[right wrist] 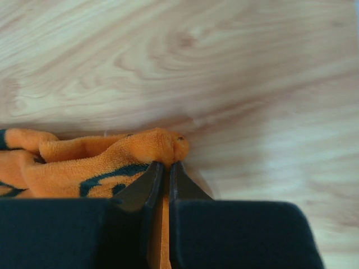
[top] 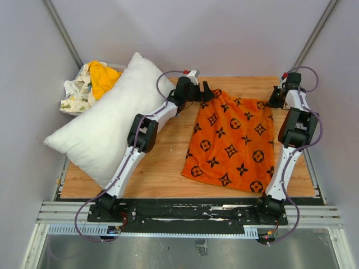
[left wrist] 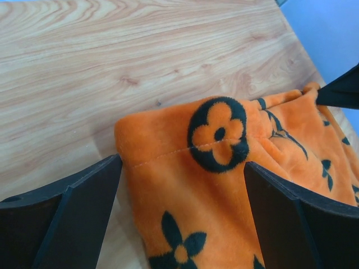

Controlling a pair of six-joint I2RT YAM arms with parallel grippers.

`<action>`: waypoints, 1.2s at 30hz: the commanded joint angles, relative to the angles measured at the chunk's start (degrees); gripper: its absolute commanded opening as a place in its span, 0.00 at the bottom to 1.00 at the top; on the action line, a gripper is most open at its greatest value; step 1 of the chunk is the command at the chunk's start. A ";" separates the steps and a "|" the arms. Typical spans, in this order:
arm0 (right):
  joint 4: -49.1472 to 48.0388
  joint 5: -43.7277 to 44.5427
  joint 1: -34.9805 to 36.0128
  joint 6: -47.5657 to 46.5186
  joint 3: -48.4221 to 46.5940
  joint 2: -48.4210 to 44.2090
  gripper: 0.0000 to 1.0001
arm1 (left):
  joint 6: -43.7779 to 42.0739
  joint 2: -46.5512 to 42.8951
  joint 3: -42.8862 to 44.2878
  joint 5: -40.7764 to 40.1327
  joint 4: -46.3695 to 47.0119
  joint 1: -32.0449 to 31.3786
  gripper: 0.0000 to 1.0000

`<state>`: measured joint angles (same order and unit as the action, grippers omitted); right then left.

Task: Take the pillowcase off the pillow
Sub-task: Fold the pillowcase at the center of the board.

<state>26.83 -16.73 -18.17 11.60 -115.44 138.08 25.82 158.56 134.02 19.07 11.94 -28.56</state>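
The orange pillowcase [top: 233, 141] with black motifs lies flat on the wooden table, right of centre, off the pillow. The plump white pillow [top: 109, 123] lies bare at the left, slanting toward the far corner. My left gripper [top: 203, 91] is open at the pillowcase's far left corner; in the left wrist view the fabric [left wrist: 219, 185] lies between the spread fingers. My right gripper [top: 275, 100] is at the far right corner, shut on a pinch of the pillowcase [right wrist: 162, 147].
A white printed cloth [top: 78, 92] and a plain yellow-orange cloth [top: 104, 77] lie heaped at the far left corner behind the pillow. The wooden table [top: 162, 168] ends at the black rail by the arm bases. Grey walls close in on both sides.
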 commanded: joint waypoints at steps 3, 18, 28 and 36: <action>4.11 -5.09 3.94 -2.10 -3.00 3.35 0.01 | -0.46 -0.94 0.28 -5.14 -4.02 0.78 0.92; 4.76 -7.21 4.56 -3.50 -0.78 -0.32 0.02 | 6.62 1.40 2.48 1.06 -2.15 1.57 0.53; 5.51 -8.05 4.56 -3.82 -0.30 -2.71 0.02 | 9.48 2.82 4.70 2.53 -4.62 1.49 0.01; 6.21 -7.72 4.39 -5.20 1.88 -6.19 0.01 | 4.96 -4.13 -2.34 -2.65 -5.42 2.23 0.00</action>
<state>30.83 -23.99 -14.35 8.16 -114.80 136.18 33.69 159.54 136.03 19.88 6.79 -27.62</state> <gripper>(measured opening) 0.037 0.012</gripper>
